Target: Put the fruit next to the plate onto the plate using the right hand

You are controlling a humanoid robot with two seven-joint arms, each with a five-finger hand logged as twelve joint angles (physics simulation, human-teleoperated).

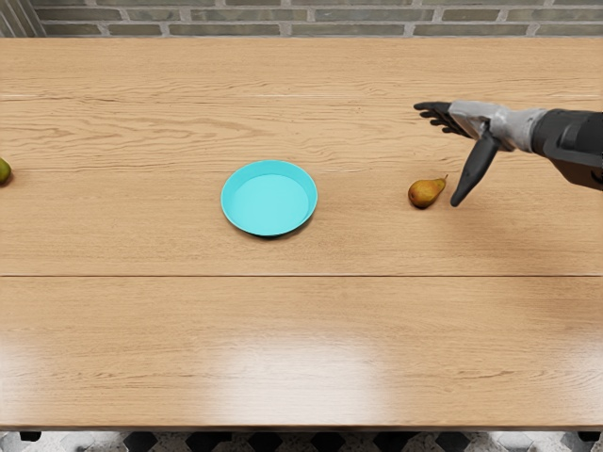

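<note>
A small yellow-brown pear (427, 192) lies on the wooden table, to the right of a turquoise plate (247, 178) that has nothing on it. My right hand (458, 141) comes in from the right edge and hovers just above and to the right of the pear, not touching it. Its fingers (434, 114) are spread flat toward the left and the thumb points down beside the pear. The hand holds nothing. The left arm does not show.
Another fruit (4, 171), greenish, peeks in at the far left edge of the table. A brick wall (301, 17) runs along the back. The table's front edge (301, 426) crosses the bottom of the view.
</note>
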